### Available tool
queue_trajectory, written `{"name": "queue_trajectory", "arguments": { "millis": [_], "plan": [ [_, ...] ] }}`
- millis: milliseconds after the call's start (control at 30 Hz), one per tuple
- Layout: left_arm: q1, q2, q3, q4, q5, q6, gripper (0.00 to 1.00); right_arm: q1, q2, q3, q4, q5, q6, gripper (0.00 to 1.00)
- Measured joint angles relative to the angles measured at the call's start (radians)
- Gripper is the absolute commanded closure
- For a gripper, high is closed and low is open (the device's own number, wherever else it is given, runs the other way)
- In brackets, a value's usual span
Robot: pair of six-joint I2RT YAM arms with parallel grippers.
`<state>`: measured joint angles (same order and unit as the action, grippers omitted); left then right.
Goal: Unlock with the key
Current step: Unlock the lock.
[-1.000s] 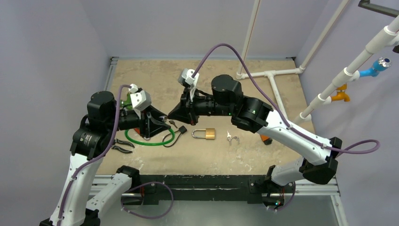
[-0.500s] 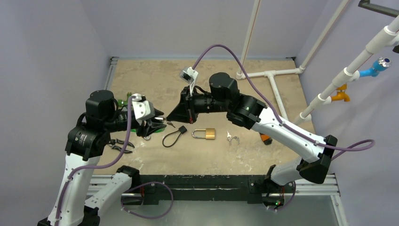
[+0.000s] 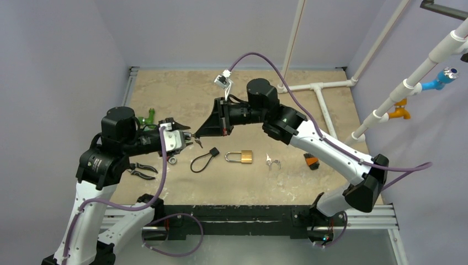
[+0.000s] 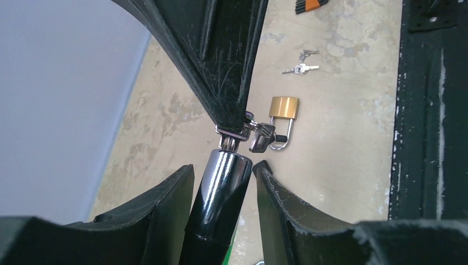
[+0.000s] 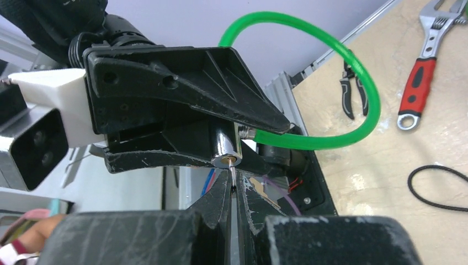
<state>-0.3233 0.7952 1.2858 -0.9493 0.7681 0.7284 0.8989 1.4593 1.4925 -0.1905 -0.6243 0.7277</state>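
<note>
My left gripper (image 4: 223,165) is shut on the chrome cylinder (image 4: 219,190) of a green cable lock and holds it above the table. The green cable (image 5: 361,105) loops behind it in the right wrist view. My right gripper (image 5: 234,185) is shut on a small key (image 5: 233,175) whose tip sits in the keyhole of the cylinder's face (image 5: 227,160). A second key on the ring (image 4: 260,141) hangs beside the cylinder. In the top view the two grippers meet tip to tip, left (image 3: 186,138), right (image 3: 200,133).
On the table lie a brass padlock (image 3: 243,157), a black cable loop (image 3: 201,162), a small bunch of keys (image 3: 272,162), pliers (image 3: 141,170), an orange-handled tool (image 3: 310,161) and a red-handled wrench (image 5: 422,83). White pipes (image 3: 314,88) lie at the back right.
My left gripper has turned the lock. My right gripper has followed, its tip staying at the cylinder.
</note>
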Motion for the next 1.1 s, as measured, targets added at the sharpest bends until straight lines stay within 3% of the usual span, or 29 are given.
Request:
{"name": "queue_trajectory", "arguments": {
  "millis": [367, 700, 1000, 1033, 1100],
  "plan": [
    [-0.014, -0.021, -0.023, 0.003, -0.064, 0.210, 1.00, -0.061, 0.047, -0.066, 0.158, -0.135, 0.250, 1.00],
    [-0.039, -0.032, -0.068, 0.061, -0.141, 0.225, 1.00, -0.073, 0.077, -0.050, 0.171, -0.148, 0.314, 1.00],
    [-0.086, -0.040, -0.139, 0.163, -0.280, 0.285, 1.00, -0.100, 0.103, -0.117, 0.320, -0.159, 0.521, 1.00],
    [-0.088, -0.039, -0.139, 0.166, -0.293, 0.287, 1.00, -0.101, 0.108, -0.117, 0.325, -0.160, 0.532, 0.97],
    [-0.095, -0.036, -0.139, 0.174, -0.314, 0.290, 1.00, -0.104, 0.114, -0.117, 0.328, -0.161, 0.547, 0.80]
  ]
}}
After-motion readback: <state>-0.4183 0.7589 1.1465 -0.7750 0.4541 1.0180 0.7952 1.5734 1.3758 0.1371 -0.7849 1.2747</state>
